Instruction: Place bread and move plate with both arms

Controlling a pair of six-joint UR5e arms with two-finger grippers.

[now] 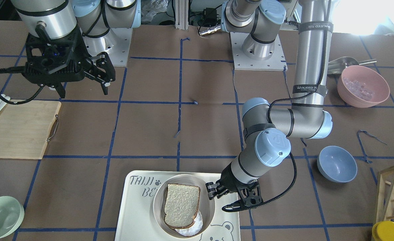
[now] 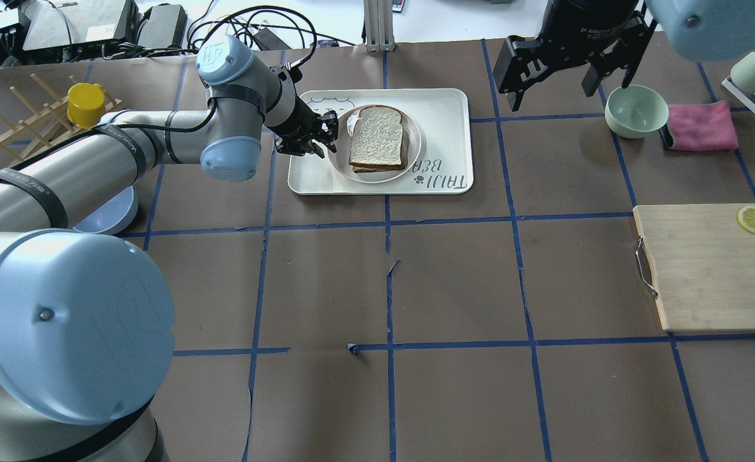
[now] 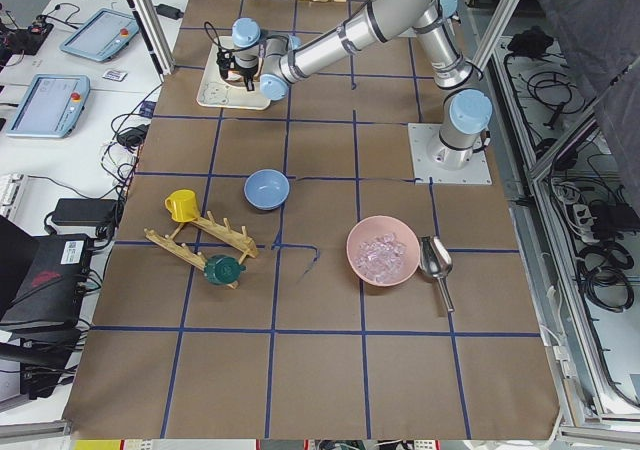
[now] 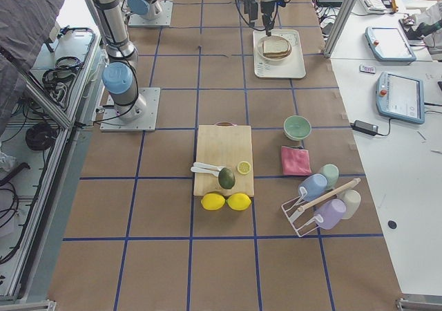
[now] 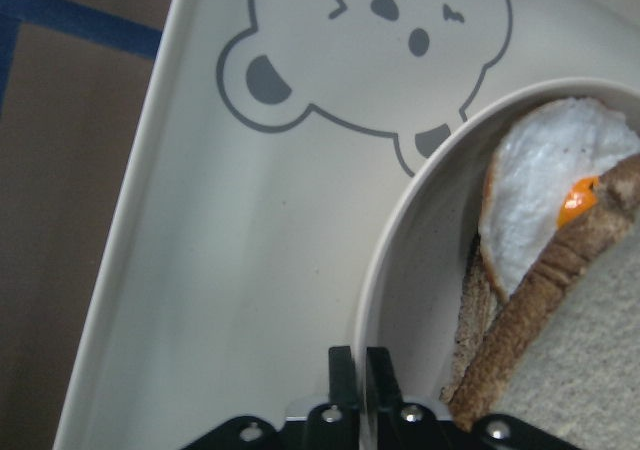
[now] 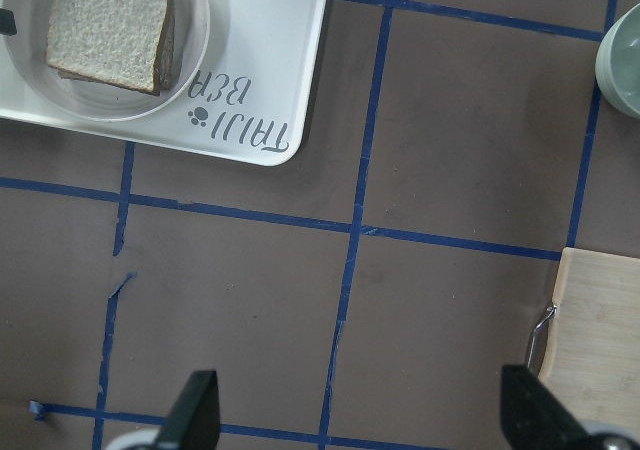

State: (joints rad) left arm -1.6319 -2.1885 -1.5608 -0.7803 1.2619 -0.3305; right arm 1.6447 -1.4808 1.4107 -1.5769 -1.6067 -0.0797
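Observation:
The bread (image 1: 181,206) lies in the round cream plate (image 1: 210,209), on top of a white fried egg (image 5: 550,190). The plate stands on the white tray (image 1: 133,214). My left gripper (image 1: 213,193) is opening at the plate's rim; the left wrist view shows both fingers (image 5: 342,370) slightly apart at the rim (image 5: 400,250). In the overhead view the bread (image 2: 377,135), the plate (image 2: 377,179) and the left gripper (image 2: 327,131) show at the far middle. My right gripper (image 2: 553,96) hangs open and empty above the table, to the right of the tray (image 2: 441,109).
A pale green bowl (image 2: 637,110) and a pink cloth (image 2: 701,125) lie under and beside the right gripper. A wooden cutting board (image 2: 711,266) with a lemon slice is at the right. A blue bowl (image 1: 336,164), a pink bowl (image 1: 362,86) and a wooden rack (image 2: 31,128) are on the left arm's side.

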